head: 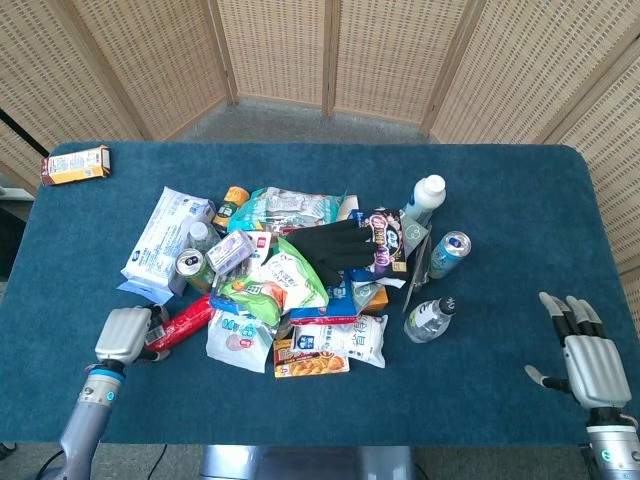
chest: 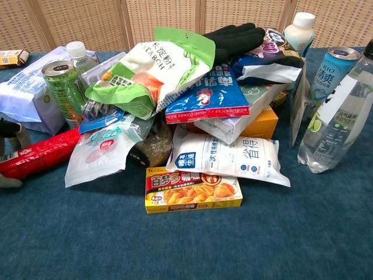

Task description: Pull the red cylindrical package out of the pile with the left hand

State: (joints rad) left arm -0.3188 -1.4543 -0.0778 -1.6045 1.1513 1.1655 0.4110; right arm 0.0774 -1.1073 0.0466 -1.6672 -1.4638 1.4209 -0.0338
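Observation:
The red cylindrical package [head: 188, 320] lies at the left edge of the pile, its inner end tucked under a clear snack bag [head: 238, 338]. My left hand [head: 126, 334] covers its outer end and grips it. In the chest view the fingers [chest: 22, 137] curl over the top of the red cylindrical package [chest: 44, 154] and the thumb [chest: 9, 182] sits just under it at the frame's left edge. My right hand [head: 587, 362] hovers open over the table at the far right, holding nothing; the chest view does not show it.
The pile holds a green can [head: 189, 264], a white wipes pack [head: 166, 238], a green starch bag [head: 280, 280], a black glove [head: 335, 245], a curry box [head: 311, 362] and bottles [head: 431, 318]. An orange box [head: 75, 165] lies at the back left corner.

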